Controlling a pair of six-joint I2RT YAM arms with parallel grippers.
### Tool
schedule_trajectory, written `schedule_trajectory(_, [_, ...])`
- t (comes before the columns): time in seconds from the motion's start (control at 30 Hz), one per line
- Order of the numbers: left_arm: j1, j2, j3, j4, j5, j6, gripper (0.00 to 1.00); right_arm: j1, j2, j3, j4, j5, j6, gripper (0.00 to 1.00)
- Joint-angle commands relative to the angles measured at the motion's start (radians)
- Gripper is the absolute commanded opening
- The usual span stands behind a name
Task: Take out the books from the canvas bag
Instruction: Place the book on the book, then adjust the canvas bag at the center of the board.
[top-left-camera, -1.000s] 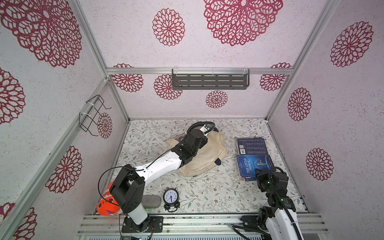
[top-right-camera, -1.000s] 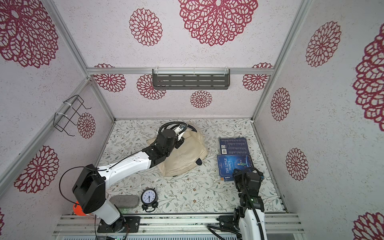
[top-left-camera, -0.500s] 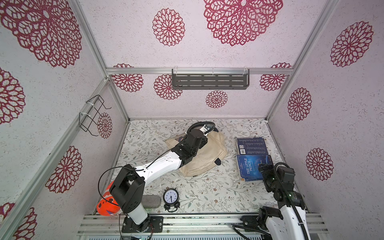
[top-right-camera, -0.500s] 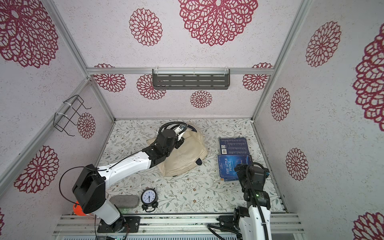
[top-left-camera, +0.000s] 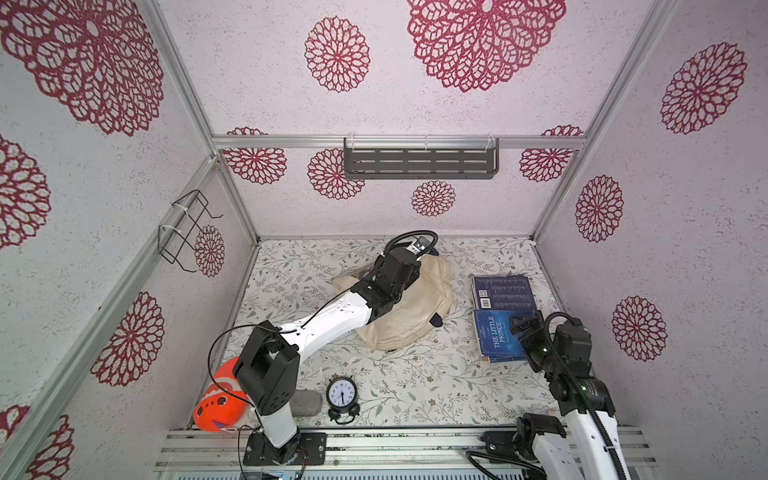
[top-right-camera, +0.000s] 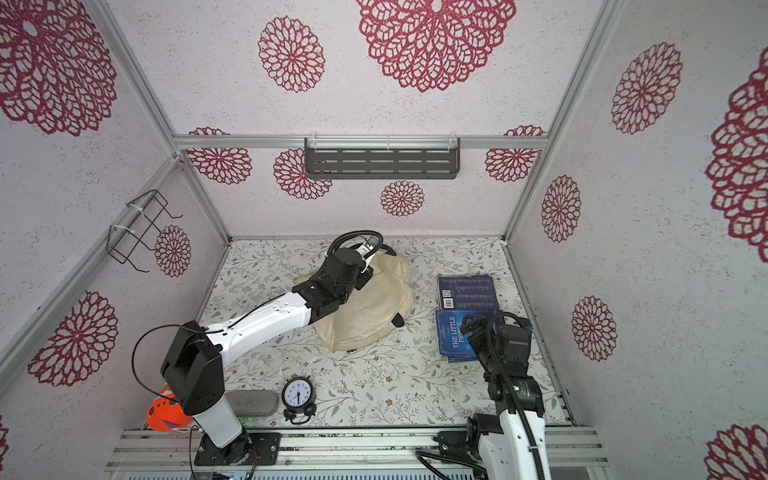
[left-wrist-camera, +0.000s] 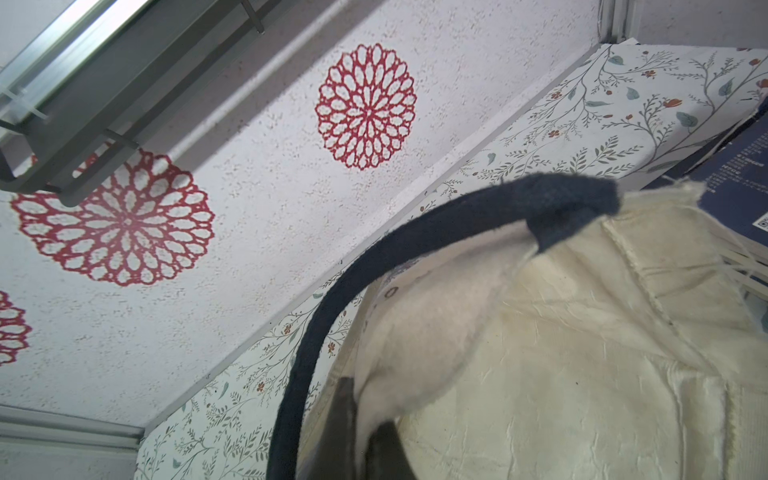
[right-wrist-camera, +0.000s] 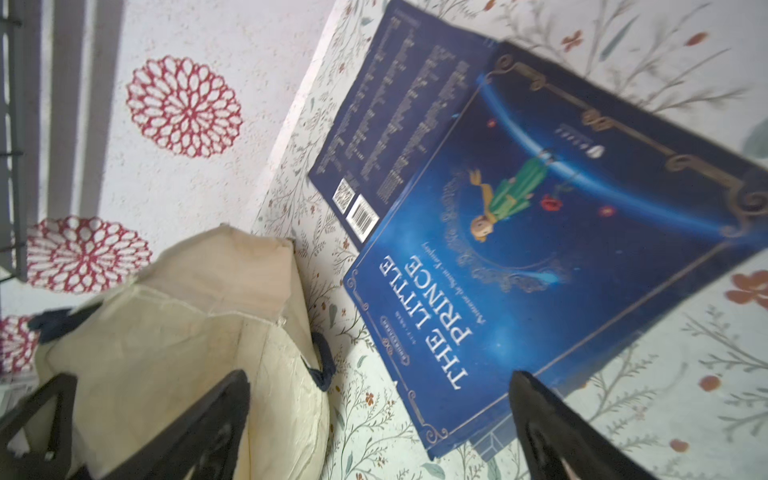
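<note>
The blue book is out and released: right gripper now wide, left gripper clamping the canvas bag.

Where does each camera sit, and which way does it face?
Both top views: high over the front edge, looking down onto the table; left arm reaches the canvas bag, right arm near the books.
Left wrist: on the left arm, looking past the navy handle to the back wall; the left tool grips the bag.
Right wrist: on the right arm, looking down at the books; the right tool stands open.
Shared: all show the canvas bag.
</note>
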Motion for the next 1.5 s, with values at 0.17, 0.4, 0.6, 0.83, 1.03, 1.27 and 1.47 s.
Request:
schedule_trajectory(0.17, [0.004,0.045,0.14,-0.181,-0.072,-0.136,0.0,0.395,0.164,0.046,0.205,0.147,0.015,0.97])
schedule_trajectory(0.4, [0.003,0.049,0.216,-0.264,-0.082,-0.213,0.0,0.573,0.236,0.016,0.324,0.246,0.06,0.97])
schedule_trajectory(0.6, [0.002,0.049,0.238,-0.29,-0.092,-0.235,0.0,0.643,0.303,-0.008,0.387,0.27,0.097,0.97])
schedule_trajectory(0.83, [0.001,0.041,0.252,-0.306,-0.105,-0.25,0.0,0.666,0.323,-0.081,0.447,0.287,0.169,0.96])
schedule_trajectory(1.03, [-0.008,0.051,0.293,-0.323,-0.108,-0.264,0.0,0.696,0.426,-0.103,0.57,0.266,0.192,0.92])
schedule_trajectory(1.27, [-0.025,0.063,0.356,-0.351,-0.114,-0.29,0.0,0.699,0.562,-0.116,0.713,0.234,0.214,0.89])
schedule_trajectory(1.47, [-0.041,0.042,0.384,-0.367,-0.128,-0.31,0.0,0.699,0.645,-0.129,0.816,0.231,0.224,0.89])
